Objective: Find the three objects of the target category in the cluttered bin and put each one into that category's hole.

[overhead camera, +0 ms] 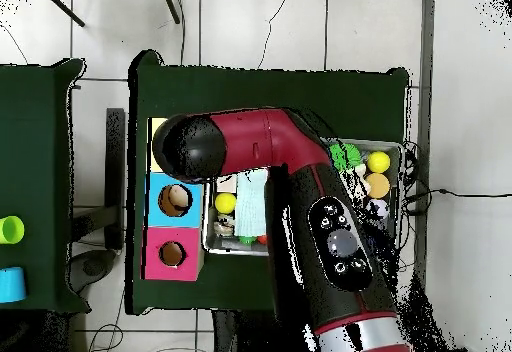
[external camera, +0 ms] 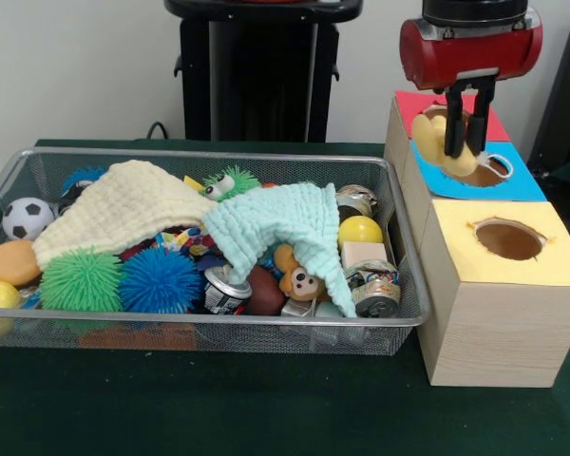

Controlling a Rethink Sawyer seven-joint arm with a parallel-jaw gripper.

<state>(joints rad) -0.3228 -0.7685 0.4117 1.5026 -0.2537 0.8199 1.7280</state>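
Note:
My gripper (external camera: 466,149) is shut on a yellow plush duck (external camera: 427,133) and holds it in the air over the far boxes, between the red-topped box (external camera: 410,102) and the blue-topped one (external camera: 513,185). The duck covers most of the red top's round hole in the front view; the hole shows in the overhead view (overhead camera: 171,255). A brown monkey with a tan face (external camera: 300,278) lies in the wire-mesh bin (external camera: 218,153), half under a mint cloth (external camera: 283,217). A green fuzzy toy with googly eyes shows at the bin's far side. In the overhead view the arm (overhead camera: 300,183) hides the gripper.
A cream cloth (external camera: 114,211) covers the bin's left half. Spiky balls, green (external camera: 81,279) and blue (external camera: 159,280), drink cans (external camera: 375,291), a small soccer ball (external camera: 26,218) and smooth balls fill the bin. The yellow-topped box (external camera: 509,239) stands nearest.

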